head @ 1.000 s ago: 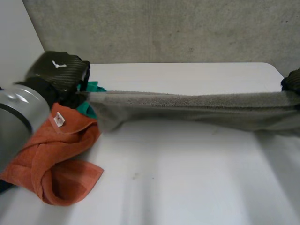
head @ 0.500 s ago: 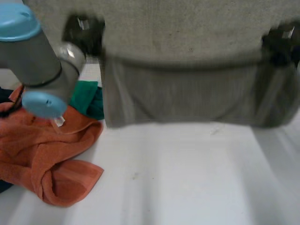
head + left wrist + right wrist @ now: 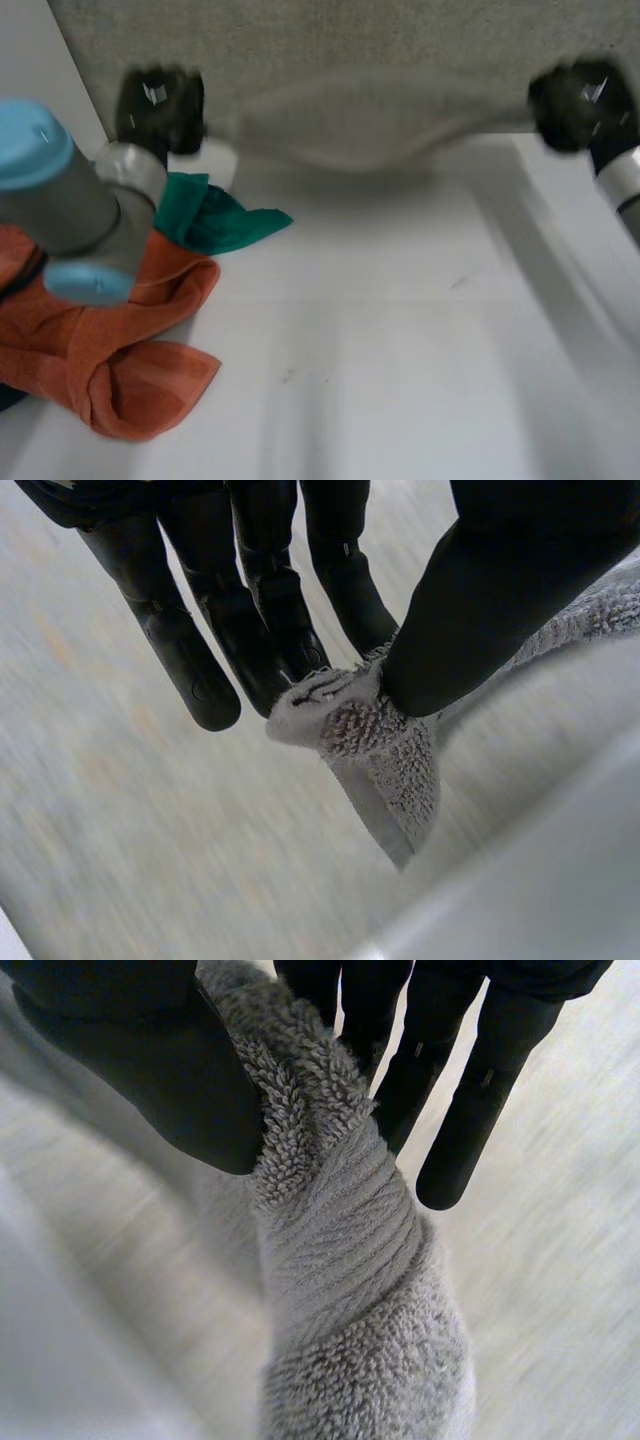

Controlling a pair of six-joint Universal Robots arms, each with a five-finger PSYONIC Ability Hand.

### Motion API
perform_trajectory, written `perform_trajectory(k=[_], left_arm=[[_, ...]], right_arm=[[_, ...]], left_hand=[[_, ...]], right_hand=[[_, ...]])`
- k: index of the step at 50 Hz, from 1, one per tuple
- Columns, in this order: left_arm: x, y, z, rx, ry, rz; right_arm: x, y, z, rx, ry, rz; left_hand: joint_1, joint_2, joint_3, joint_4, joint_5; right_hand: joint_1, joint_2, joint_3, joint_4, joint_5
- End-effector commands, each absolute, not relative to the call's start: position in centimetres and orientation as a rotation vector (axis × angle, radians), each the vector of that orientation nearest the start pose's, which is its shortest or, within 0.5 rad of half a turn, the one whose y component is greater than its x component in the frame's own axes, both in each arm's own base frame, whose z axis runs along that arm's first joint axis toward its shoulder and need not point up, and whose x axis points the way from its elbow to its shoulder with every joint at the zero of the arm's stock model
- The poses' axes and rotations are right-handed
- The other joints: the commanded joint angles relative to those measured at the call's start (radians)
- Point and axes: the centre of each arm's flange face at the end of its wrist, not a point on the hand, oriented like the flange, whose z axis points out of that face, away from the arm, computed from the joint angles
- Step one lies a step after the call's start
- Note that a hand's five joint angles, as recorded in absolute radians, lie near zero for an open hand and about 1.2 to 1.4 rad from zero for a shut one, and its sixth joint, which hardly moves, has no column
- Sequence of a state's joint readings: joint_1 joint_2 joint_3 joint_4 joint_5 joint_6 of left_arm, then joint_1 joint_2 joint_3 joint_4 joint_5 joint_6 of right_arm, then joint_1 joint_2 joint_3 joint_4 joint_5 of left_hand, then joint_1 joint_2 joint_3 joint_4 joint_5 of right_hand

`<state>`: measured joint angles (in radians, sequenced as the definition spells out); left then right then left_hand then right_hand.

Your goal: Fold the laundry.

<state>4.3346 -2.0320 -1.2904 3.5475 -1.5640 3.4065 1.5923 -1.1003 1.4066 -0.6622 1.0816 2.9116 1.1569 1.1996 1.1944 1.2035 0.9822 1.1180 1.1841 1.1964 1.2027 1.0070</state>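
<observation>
A grey towel [image 3: 370, 125] is stretched in the air between both hands over the far half of the white table [image 3: 400, 340], sagging a little in the middle. My left hand [image 3: 160, 105] holds its left end and my right hand [image 3: 575, 105] its right end. In the left wrist view, the thumb of the left hand [image 3: 470, 610] pinches a corner of the towel [image 3: 375, 745] against the fingers. In the right wrist view, the right hand [image 3: 150, 1070] pinches the bunched end of the towel [image 3: 340, 1260] between thumb and fingers.
A crumpled orange towel [image 3: 110, 370] lies at the table's near left. A green cloth [image 3: 215, 220] lies just behind it. My left arm's grey joint with its blue cap [image 3: 60, 200] hangs over the orange towel. A grey wall stands behind the table.
The towel went from stretched low across the table to lifted high and hanging, and now lies out nearly flat in the air farther back. The green cloth is uncovered.
</observation>
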Motion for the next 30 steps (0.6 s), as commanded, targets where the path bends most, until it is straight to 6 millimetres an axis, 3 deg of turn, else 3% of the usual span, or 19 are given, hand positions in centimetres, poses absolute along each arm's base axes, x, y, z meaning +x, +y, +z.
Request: perform_trajectory(k=[1, 3, 8, 12, 17, 23, 30], left_arm=[[-27.1, -32.2, 17.9, 0.832, 2.151, -2.202], [-26.7, -31.5, 16.1, 0.871, 2.191, -2.124], [-26.0, -30.8, 15.5, 0.885, 2.209, -2.072], [-25.4, -30.4, 16.6, 0.865, 2.205, -2.084], [-25.1, -29.4, 18.3, 0.865, 2.189, -2.133], [-25.1, -28.4, 19.1, 0.884, 2.206, -2.159], [-25.0, -27.8, 18.8, 0.878, 2.257, -2.147]], right_arm=[[18.0, -38.7, 16.1, -1.005, 2.072, -1.998], [17.7, -37.7, 14.6, -1.086, 2.183, -1.856], [17.0, -36.1, 14.3, -1.172, 2.311, -1.634], [16.2, -35.9, 16.4, -1.118, 2.377, -1.568], [15.5, -36.2, 20.7, -1.086, 2.377, -1.657], [15.3, -37.0, 23.4, -1.096, 2.377, -1.735], [15.9, -38.2, 23.0, -1.264, 2.426, -1.688]], left_hand=[[0.239, 0.197, 0.202, 0.193, 0.24], [0.239, 0.197, 0.202, 0.193, 0.24], [0.239, 0.197, 0.202, 0.193, 0.24], [0.239, 0.197, 0.202, 0.193, 0.24], [0.239, 0.197, 0.202, 0.193, 0.24], [0.239, 0.197, 0.202, 0.193, 0.24], [0.239, 0.197, 0.202, 0.193, 0.24]], right_hand=[[0.278, 0.212, 0.2, 0.194, 0.215], [0.278, 0.212, 0.2, 0.194, 0.215], [0.023, -0.043, -0.055, -0.062, -0.041], [-0.526, -0.592, -0.604, -0.61, -0.589], [-0.758, -0.824, -0.836, -0.842, -0.821], [-0.756, -0.822, -0.834, -0.84, -0.819], [-0.665, -0.731, -0.743, -0.749, -0.728]])
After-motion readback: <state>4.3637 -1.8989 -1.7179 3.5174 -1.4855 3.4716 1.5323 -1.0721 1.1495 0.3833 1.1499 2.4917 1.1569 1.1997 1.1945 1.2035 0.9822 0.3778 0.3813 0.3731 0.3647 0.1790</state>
